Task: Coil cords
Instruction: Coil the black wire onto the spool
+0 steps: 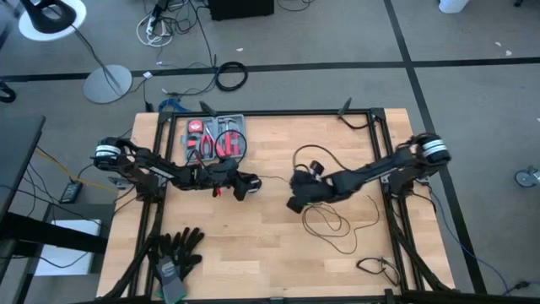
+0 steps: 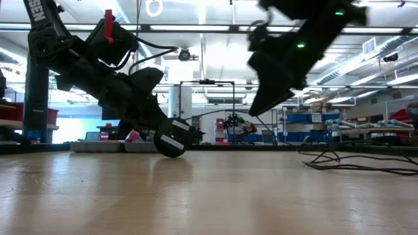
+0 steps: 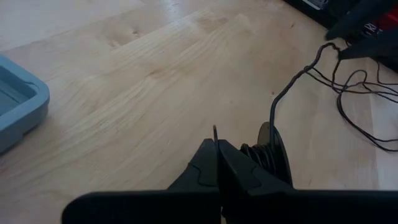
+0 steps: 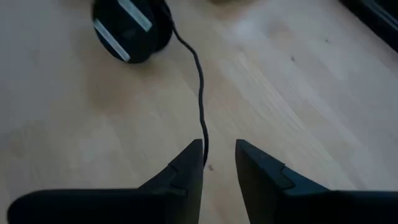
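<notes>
Carefully now: left gripper [image 3: 217, 163] pinched shut beside the puck [image 4: 132, 30], right gripper [image 4: 219, 163] part-open astride the cords [image 4: 200, 93], should feed slack evenly.

A workshop: storage shelves [image 2: 307, 124] with blue bins, strip lights, floor cables [image 1: 229, 76].

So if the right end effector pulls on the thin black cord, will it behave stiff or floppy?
Probably floppy: the cord lies in loose, uneven loops on the table. It likely weighs little, being very thin. Near the right end effector it runs fairly straight toward the round spool, so a pull may roll or drag that spool.
</notes>
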